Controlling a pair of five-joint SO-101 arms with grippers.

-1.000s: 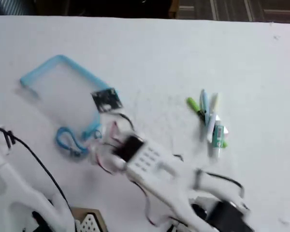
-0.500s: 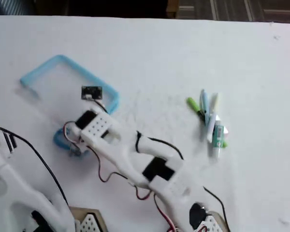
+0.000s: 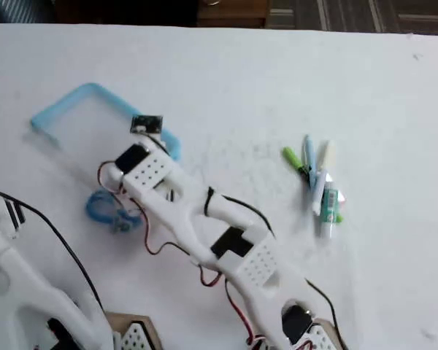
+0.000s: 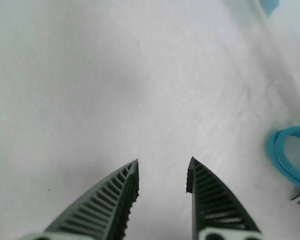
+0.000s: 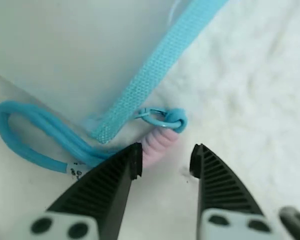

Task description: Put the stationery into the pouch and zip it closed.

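the clear, blue-edged pouch (image 3: 87, 127) lies flat on the white counter (image 3: 277, 80), at the left of the high view, with a blue cord loop (image 3: 108, 208) just beside its near corner. the right gripper (image 5: 166, 150) hangs at that corner, its fingers (image 5: 110, 185) moderately apart, the pink zipper pull (image 5: 159, 141) between their tips, nothing clamped. the left gripper (image 4: 163, 162) hovers over the counter, fingers (image 4: 107, 200) likewise apart, holding nothing. the pens (image 3: 317, 182) lie bunched well apart to the right.
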